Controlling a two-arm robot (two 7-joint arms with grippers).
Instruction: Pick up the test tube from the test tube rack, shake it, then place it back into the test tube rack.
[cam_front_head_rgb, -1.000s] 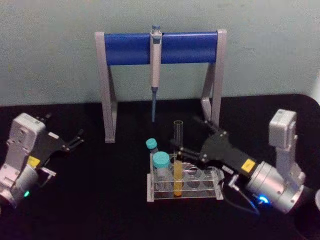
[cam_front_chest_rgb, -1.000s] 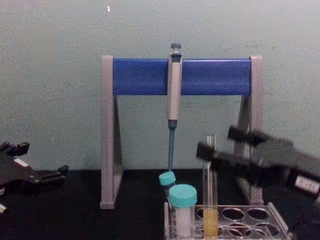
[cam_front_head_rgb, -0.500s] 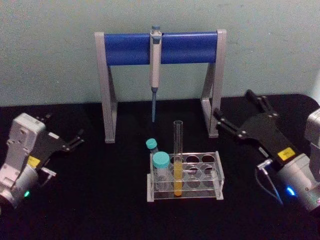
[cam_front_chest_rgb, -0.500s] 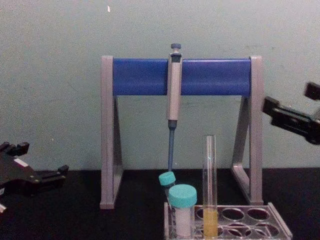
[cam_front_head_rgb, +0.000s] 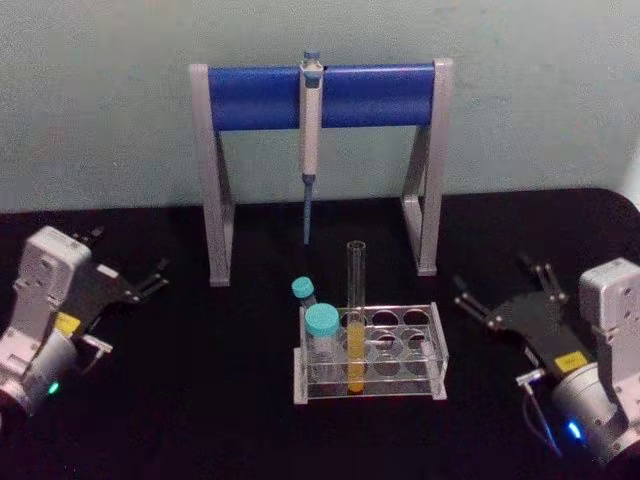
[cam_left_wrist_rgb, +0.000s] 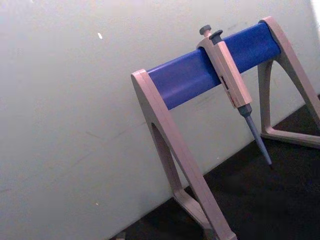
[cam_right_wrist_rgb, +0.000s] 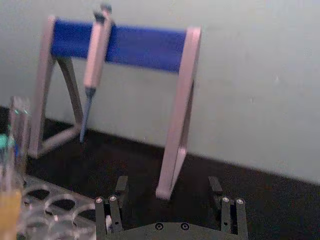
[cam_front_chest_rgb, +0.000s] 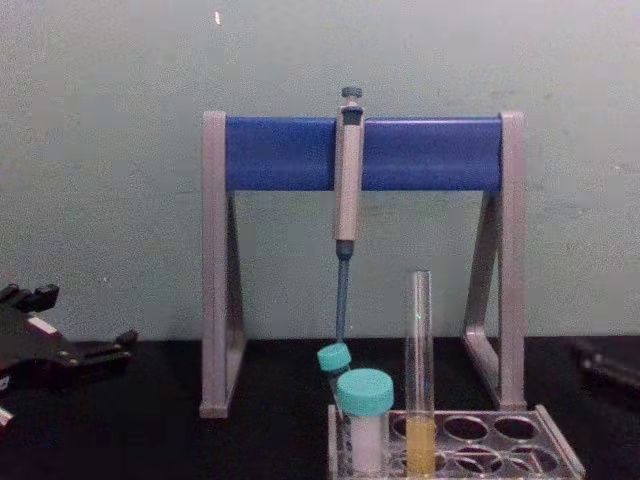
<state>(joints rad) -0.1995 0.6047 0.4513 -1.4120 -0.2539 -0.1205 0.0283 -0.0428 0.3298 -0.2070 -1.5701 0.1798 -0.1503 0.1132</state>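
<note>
Backing off to the right, the right gripper (cam_front_head_rgb: 503, 287) sits jaws open, leaving the tall clear glass test tube (cam_front_head_rgb: 355, 318) upright in the translucent plastic test tube rack (cam_front_head_rgb: 425, 358); left gripper (cam_front_head_rgb: 128, 280) parked, jaws open. Best keep retreating clear.

No legible text or labels

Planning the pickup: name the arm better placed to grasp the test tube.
Right. The right gripper sits open beside the test tube rack, with the test tube off to its left; the left gripper is parked farther away.
</note>
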